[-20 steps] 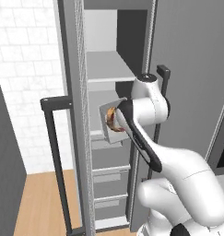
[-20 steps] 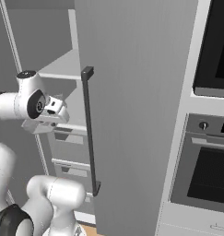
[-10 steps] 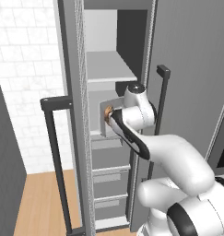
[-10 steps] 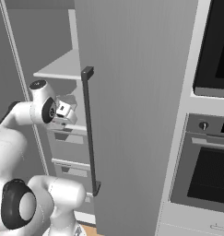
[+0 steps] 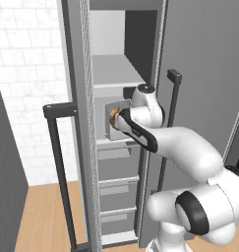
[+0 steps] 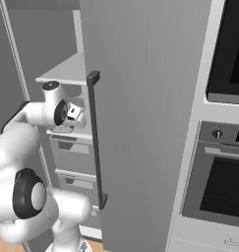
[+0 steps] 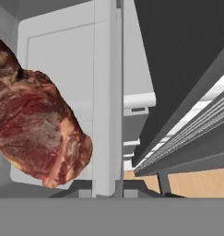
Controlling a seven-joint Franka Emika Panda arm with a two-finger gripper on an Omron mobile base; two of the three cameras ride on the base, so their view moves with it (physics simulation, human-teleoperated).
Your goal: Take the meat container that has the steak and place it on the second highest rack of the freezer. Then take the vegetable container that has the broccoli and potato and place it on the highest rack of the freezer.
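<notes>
Inside the open freezer (image 5: 81, 147): we see the white arm reaching into the tall grey cabinet, w/ its pincer (image 5: 122, 119) closed on the rim of the meat container (image 5: 114, 120), a pale grey box tipped up on edge so its open side faces out toward the left base cam. The steak (image 5: 112, 114) sits in that box, right beside the pincer, a brown-red chunk w/ a tan edge. In the hand view the steak (image 7: 32, 126) lies left of the container's wall (image 7: 106, 92), which runs up the middle of the pic from the spot where the tips grip; the box's pale floor (image 7: 62, 50) is behind the meat.

The container hangs just above the second highest rack (image 5: 116, 141), the lower pale board, and below the highest rack (image 5: 116, 74), the upper board. We can't tell if the box's lower edge touches the lower board or hangs clear of it. Grey drawers (image 5: 118, 192) stack under that board.

From the right base cam, the wrist (image 6: 67, 112) pokes in between the two boards, past the edge of the closed neighbouring door (image 6: 140, 123) w/ its long dark bar handle (image 6: 96, 142). A black-fronted oven (image 6: 224, 172) stands to the right of the door.
</notes>
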